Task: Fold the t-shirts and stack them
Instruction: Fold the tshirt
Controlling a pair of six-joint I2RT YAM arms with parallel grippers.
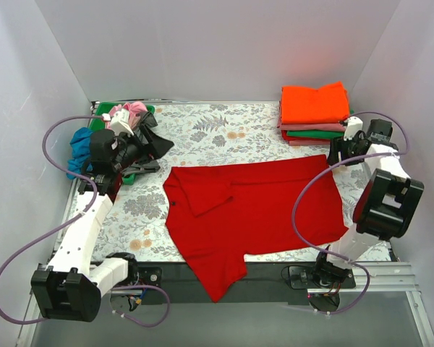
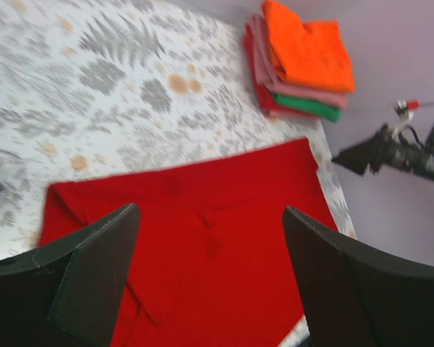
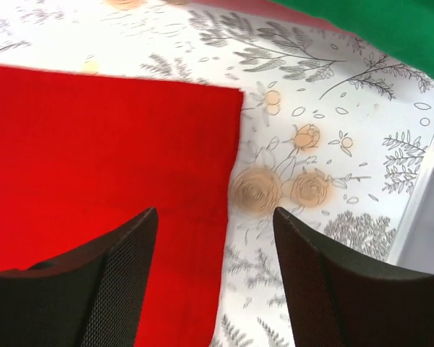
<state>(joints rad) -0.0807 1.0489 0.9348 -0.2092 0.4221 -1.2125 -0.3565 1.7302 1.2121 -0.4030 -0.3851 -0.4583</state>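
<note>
A large bright red t-shirt lies spread across the middle of the floral tablecloth, its left sleeve folded inward and its lower part hanging over the front edge. A folded stack of t-shirts with orange on top sits at the back right. My left gripper hovers open above the shirt's upper left corner; in its wrist view the red t-shirt shows beneath the open gripper. My right gripper is open over the shirt's upper right corner, with the shirt's edge below the gripper.
A green bin at the back left holds loose pink, blue and dark cloth. White walls close in the table on three sides. The stack's green shirt lies just beyond the right gripper. Bare tablecloth lies behind the red shirt.
</note>
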